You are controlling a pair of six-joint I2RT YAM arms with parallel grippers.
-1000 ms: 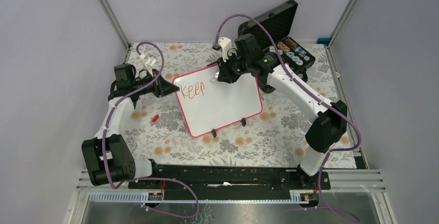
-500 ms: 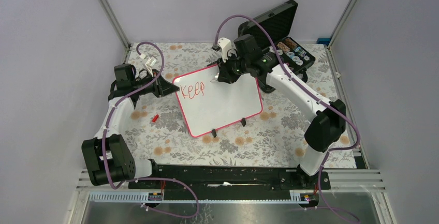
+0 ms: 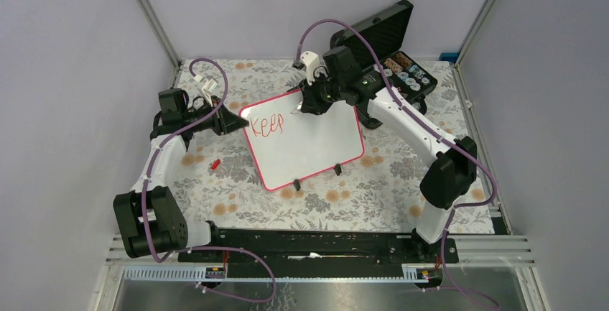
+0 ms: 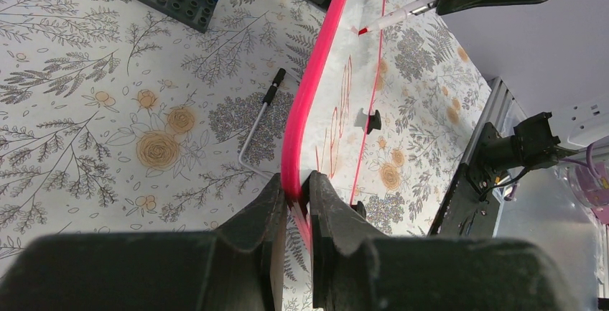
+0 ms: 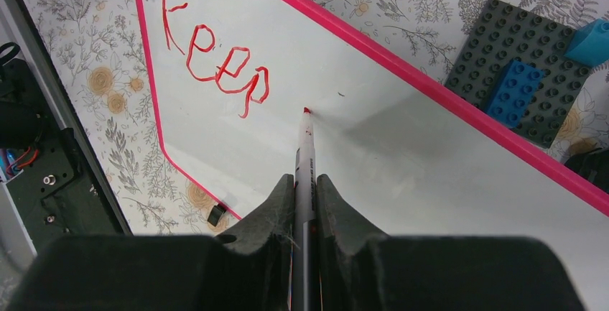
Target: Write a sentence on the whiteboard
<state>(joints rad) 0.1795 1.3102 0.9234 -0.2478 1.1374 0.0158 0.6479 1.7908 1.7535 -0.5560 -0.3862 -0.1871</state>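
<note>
Whiteboard (image 3: 309, 146) mid-table on floral cloth (image 3: 345, 197), open black case (image 3: 384, 34) behind. Left gripper (image 4: 296, 187) clamped on its pink left edge. Right gripper (image 5: 305, 183) pinching marker (image 5: 304, 138), tip by board, right of sentence (image 5: 215, 74): red "Keep". Brick plate (image 5: 517, 74), hex key (image 4: 257, 128) beside far edge; 1 red cap (image 3: 215, 163) left of board.

- The glossy white, pink-framed whiteboard (image 3: 305, 138) fills the middle of the floral-clothed table (image 3: 244, 207); its blank near half is reachable from the front.
- The left tool (image 4: 294, 182) clamps the board's left edge, blocking that side.
- The right tool (image 5: 305, 179), gripping a white red-tipped marker (image 5: 304, 146), hangs over the far part.
- Behind the board are a black foam-lined case (image 3: 384, 38) with its lid up, a grey studded brick plate (image 5: 517, 74) and a thin L-shaped metal key (image 4: 257, 131).
- A small red cap (image 3: 215, 163) lies on the left strip.
</note>
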